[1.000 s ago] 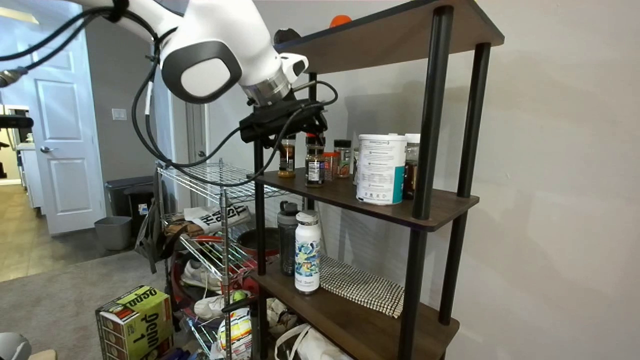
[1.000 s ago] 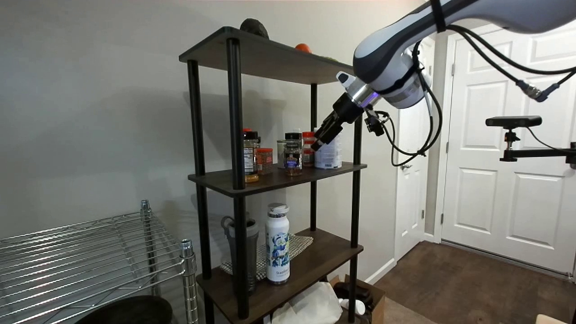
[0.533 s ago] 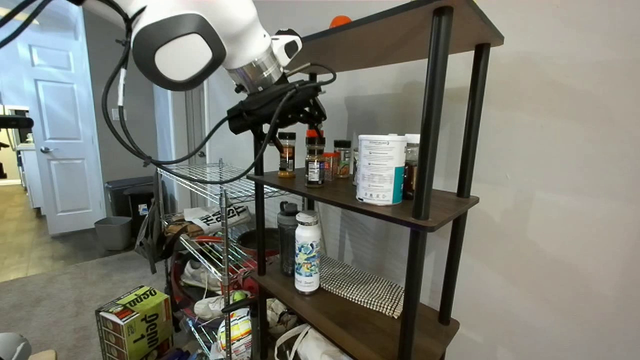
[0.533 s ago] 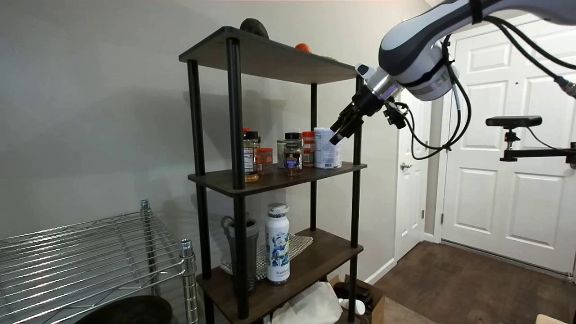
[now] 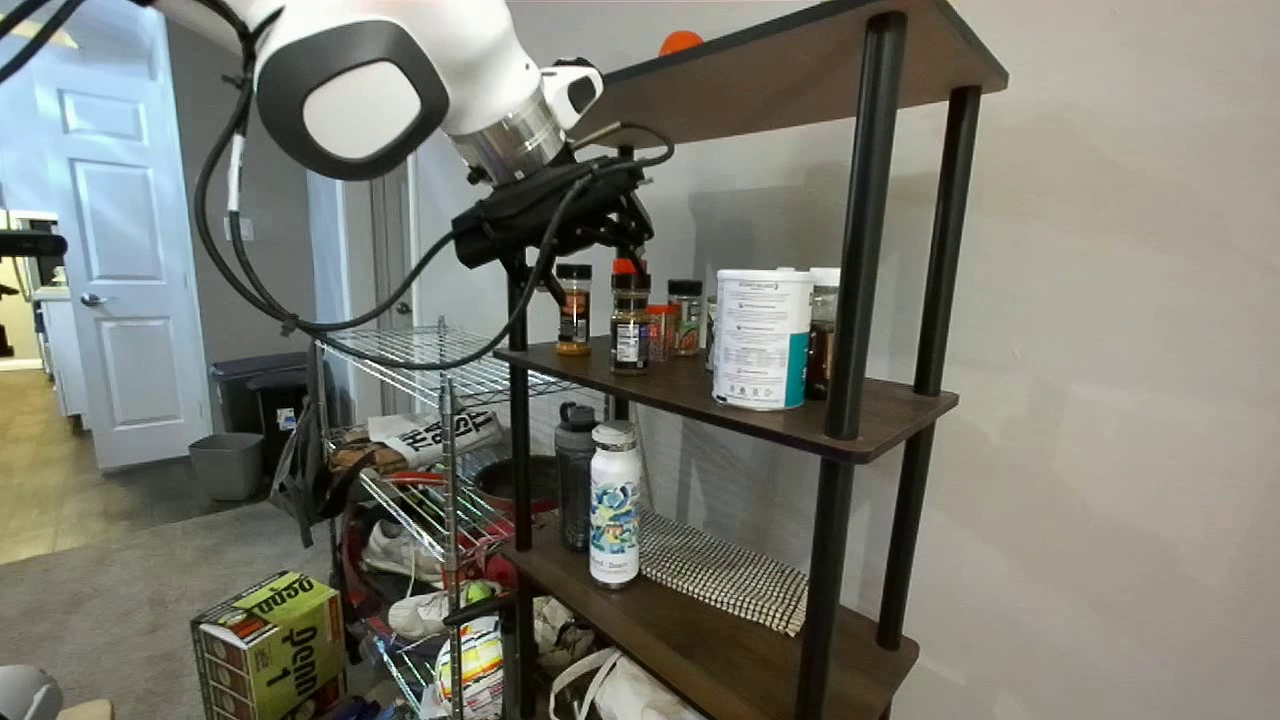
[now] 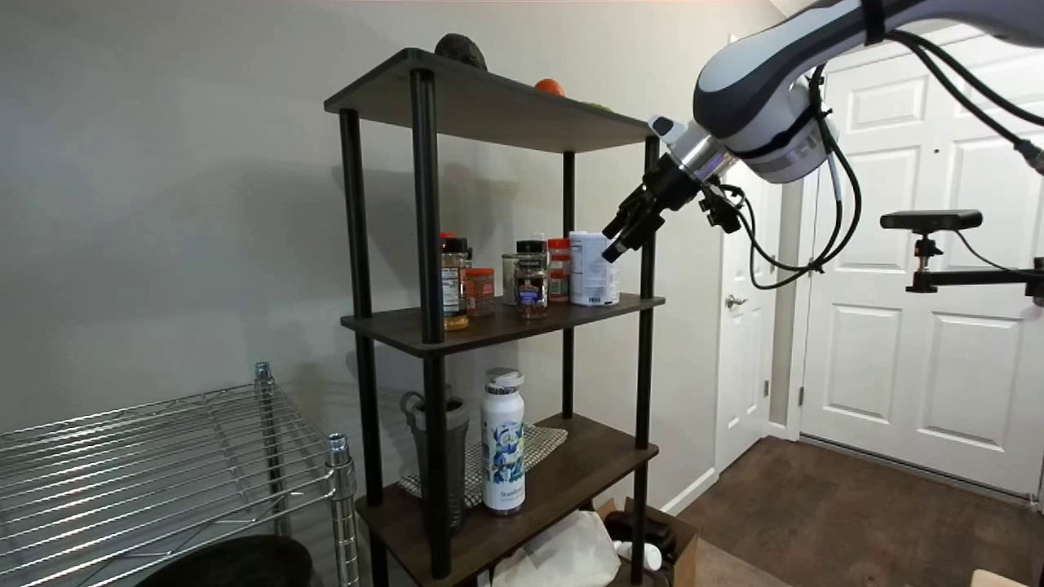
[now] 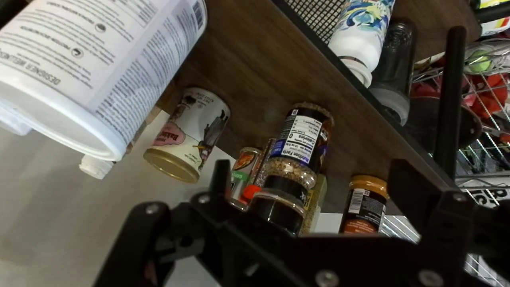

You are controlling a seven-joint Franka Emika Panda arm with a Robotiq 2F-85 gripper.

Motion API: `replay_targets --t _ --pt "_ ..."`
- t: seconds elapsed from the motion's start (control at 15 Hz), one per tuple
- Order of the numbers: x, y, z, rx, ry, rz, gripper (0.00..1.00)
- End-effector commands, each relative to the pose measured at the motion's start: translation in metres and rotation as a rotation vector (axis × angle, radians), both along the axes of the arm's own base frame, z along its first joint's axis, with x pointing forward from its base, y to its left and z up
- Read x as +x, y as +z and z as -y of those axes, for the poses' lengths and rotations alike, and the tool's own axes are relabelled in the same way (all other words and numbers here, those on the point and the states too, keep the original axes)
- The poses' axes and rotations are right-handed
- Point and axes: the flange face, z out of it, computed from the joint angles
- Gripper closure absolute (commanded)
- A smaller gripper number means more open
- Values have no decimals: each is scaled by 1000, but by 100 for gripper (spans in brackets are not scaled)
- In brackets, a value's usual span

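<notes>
My gripper (image 7: 312, 175) is open and empty, its two black fingers spread wide in the wrist view. It also shows in both exterior views (image 5: 597, 277) (image 6: 613, 244), in front of the middle shelf board and above jar height. Between the fingers in the wrist view, a black-lidded spice jar (image 7: 297, 137) stands upright with a nutrition label. An orange-brown spice jar (image 7: 363, 205) is near the right finger. A baking powder can (image 7: 191, 131) and a large white canister (image 7: 99, 67) stand to the left. The gripper touches none of them visibly.
The dark shelf unit has black posts (image 5: 870, 230) and a top board (image 6: 489, 102) above the gripper. A white patterned bottle (image 5: 614, 510) and a grey bottle (image 5: 575, 480) stand on the lower board. A wire rack (image 6: 163, 456) is beside the unit.
The arm has drawn back from the jars and risen slightly, mostly in the earlier half second. Lately it has barely moved. The jars and canister stay where they were.
</notes>
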Motion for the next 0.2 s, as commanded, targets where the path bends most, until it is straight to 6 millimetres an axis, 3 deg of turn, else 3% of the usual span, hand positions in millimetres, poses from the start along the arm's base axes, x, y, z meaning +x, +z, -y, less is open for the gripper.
replay_targets --t 0.0,0.13 --pt "0 0 0 0 -1 -1 0" --pt "0 0 0 0 -1 -1 0"
